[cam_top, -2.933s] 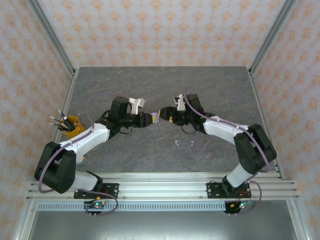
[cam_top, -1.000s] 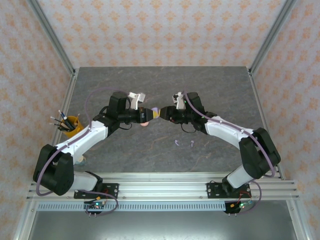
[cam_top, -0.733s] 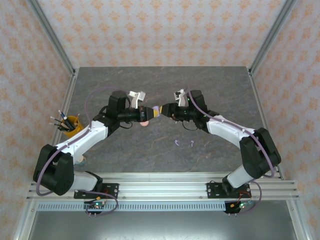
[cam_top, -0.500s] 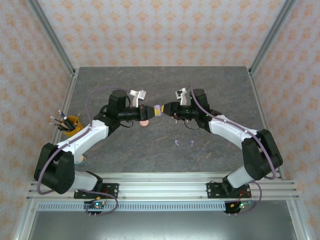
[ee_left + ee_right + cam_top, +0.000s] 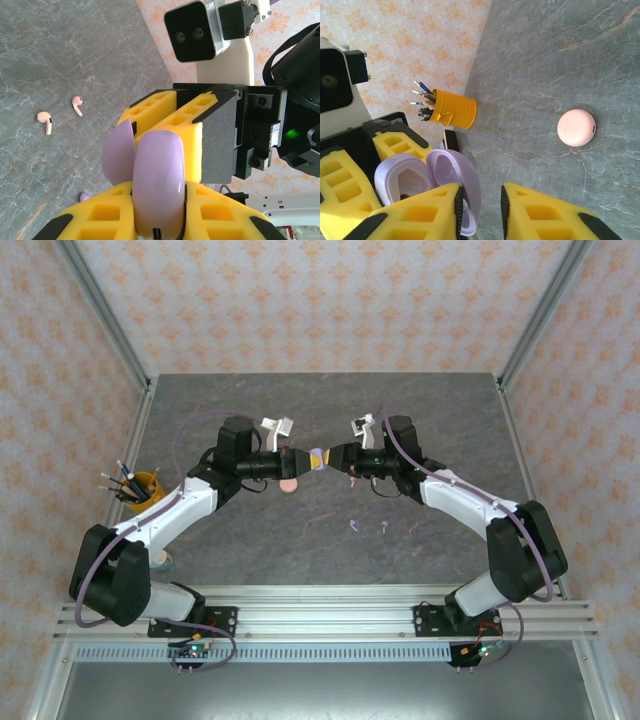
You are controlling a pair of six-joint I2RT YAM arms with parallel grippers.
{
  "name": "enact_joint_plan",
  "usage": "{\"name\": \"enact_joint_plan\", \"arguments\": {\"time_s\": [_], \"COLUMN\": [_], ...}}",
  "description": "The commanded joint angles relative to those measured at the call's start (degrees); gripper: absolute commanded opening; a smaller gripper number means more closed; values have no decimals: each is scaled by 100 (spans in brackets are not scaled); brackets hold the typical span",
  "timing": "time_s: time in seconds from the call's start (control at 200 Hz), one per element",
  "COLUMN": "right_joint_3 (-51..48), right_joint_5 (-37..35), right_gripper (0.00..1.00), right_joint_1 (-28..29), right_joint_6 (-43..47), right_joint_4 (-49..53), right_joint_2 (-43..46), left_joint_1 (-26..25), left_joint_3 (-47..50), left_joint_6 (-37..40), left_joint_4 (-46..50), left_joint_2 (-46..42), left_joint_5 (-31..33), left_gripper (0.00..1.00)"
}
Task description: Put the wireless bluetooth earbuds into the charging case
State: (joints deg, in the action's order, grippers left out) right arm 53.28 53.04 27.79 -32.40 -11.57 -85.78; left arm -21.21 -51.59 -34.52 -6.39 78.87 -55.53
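My left gripper [image 5: 300,459] and right gripper [image 5: 332,456] meet tip to tip, the charging case [image 5: 317,457] between them. A second case [image 5: 289,484] lies on the table [image 5: 420,410] below my left gripper, two earbuds [image 5: 354,526] nearer me, a pen cup [image 5: 143,492] far left.

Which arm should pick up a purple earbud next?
Right, probably. The left end effector is shut on the case, holding it up. The right end effector looks open beside the lid, and the lilac earbuds lie on its side of the table.

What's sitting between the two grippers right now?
The open lilac charging case, gripped by the left gripper, its lid reaching into the right gripper; top and wrist views.
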Motion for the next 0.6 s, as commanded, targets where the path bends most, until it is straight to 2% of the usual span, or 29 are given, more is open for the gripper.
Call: {"name": "enact_joint_plan", "arguments": {"time_s": [0.0, 0.24, 0.4, 0.596], "right_joint_3": [51, -54, -133, -118], "right_joint_5": [70, 86, 37, 39], "right_gripper": [27, 26, 32, 33], "right_joint_1": [25, 25, 26, 12], "right_joint_6": [164, 224, 253, 321], "right_joint_4": [143, 184, 198, 259], "right_joint_2": [35, 57, 89, 73], "left_joint_1": [-23, -23, -21, -17], "left_joint_3": [-306, -341, -380, -392], "left_joint_6": [-7, -2, 23, 81], "left_joint_4": [-363, -365, -307, -216], "left_joint_2": [-99, -108, -95, -103], "left_joint_5": [-512, -483, -485, -494], "left_gripper": [6, 6, 6, 6]}}
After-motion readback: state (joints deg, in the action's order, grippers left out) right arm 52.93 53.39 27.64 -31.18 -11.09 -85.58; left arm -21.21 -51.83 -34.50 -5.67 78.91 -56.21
